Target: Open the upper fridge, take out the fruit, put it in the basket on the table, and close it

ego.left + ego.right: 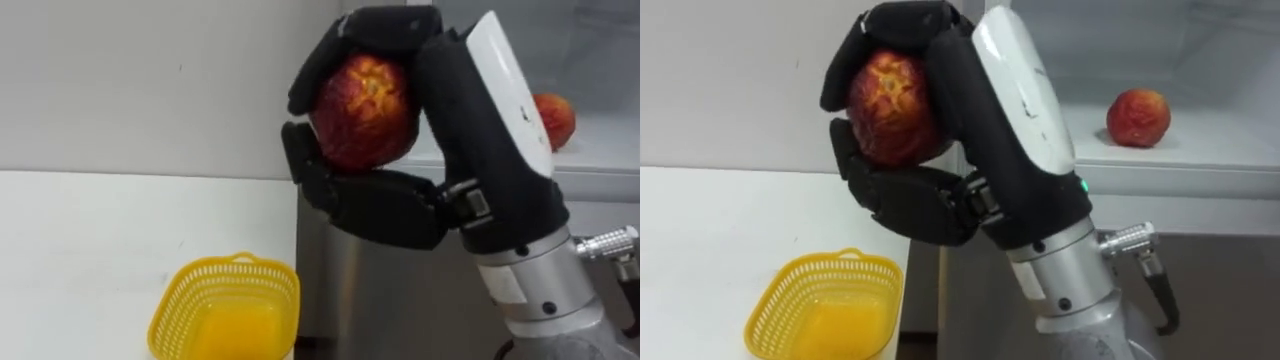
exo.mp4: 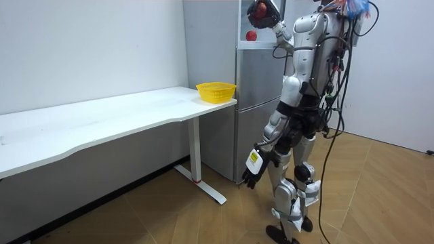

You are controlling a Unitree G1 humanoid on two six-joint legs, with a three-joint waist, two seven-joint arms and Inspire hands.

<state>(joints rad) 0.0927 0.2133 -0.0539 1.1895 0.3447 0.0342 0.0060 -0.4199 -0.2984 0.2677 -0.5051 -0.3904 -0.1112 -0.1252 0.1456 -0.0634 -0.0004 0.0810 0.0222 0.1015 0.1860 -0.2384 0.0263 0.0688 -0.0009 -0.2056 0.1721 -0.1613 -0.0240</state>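
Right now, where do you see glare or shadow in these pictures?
Right eye view: the right hand shines on its white back, its fingers shade the red fruit; the fridge shelf is brightly lit. Room view: the wall under the table lies in shadow.

Yellow basket (image 1: 175,315) at the end of a long white table (image 2: 102,118); plain white wall (image 2: 81,47) behind; wooden floor (image 2: 169,217) below.
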